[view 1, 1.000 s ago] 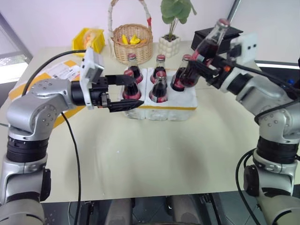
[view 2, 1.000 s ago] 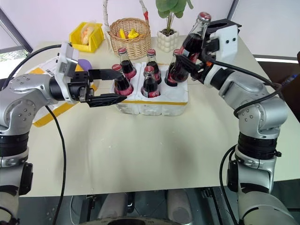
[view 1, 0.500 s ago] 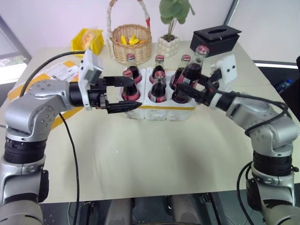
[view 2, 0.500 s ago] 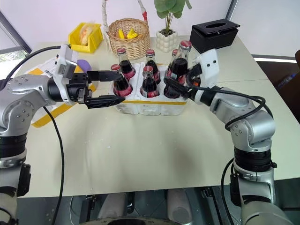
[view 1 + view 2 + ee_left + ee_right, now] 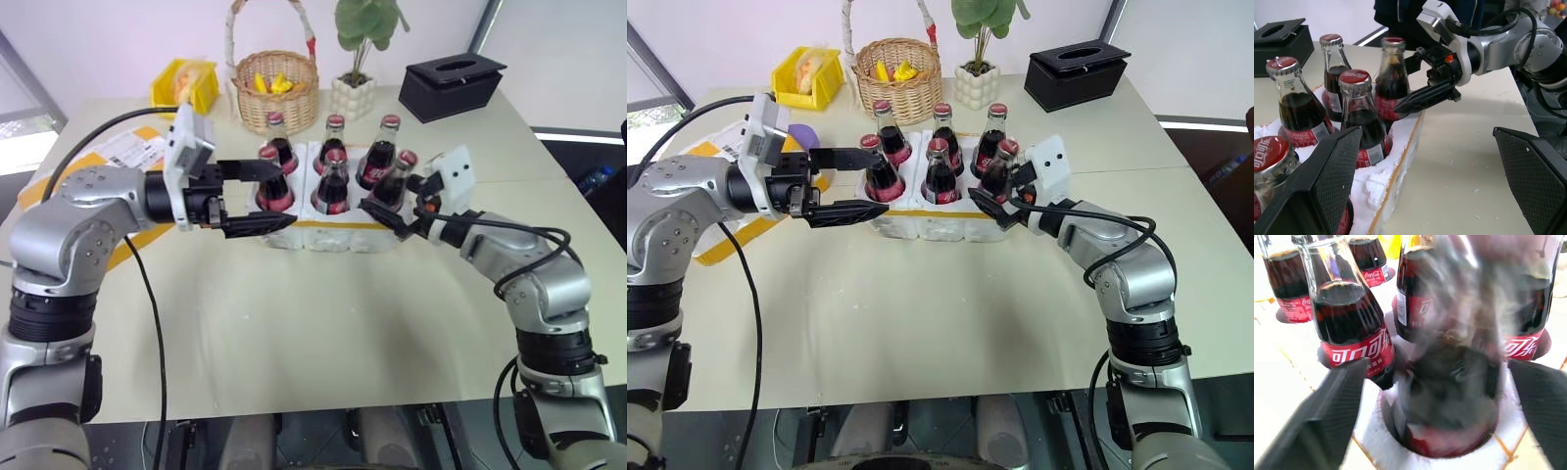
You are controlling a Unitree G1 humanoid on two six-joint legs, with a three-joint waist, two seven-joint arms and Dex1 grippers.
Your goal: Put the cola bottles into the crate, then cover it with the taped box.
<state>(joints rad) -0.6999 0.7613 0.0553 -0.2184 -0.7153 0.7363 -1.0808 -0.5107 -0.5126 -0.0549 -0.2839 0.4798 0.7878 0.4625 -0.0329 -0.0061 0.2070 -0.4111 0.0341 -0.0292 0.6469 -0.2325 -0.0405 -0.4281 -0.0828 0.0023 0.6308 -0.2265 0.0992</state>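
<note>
Six cola bottles with red caps stand in the wells of the white crate (image 5: pixel 333 238). The front right bottle (image 5: pixel 397 176) sits in its well between the fingers of my right gripper (image 5: pixel 394 196), which is open and reaches in level from the right. The right wrist view has that bottle (image 5: pixel 1449 382) close up between the spread fingers (image 5: pixel 1337 416). My left gripper (image 5: pixel 284 196) stands open and holds nothing at the crate's front left corner, beside the front left bottle (image 5: pixel 270 186). The taped box (image 5: pixel 127 149) lies at the left behind my left arm, mostly hidden.
A wicker basket (image 5: pixel 277 83), a yellow bin (image 5: pixel 186 83), a potted plant (image 5: pixel 355 93) and a black tissue box (image 5: pixel 451 86) line the far edge. Bare tabletop (image 5: pixel 323 323) stretches in front of the crate.
My right gripper came down with the bottle, set it in the front right well and opened. The left arm has not moved.
</note>
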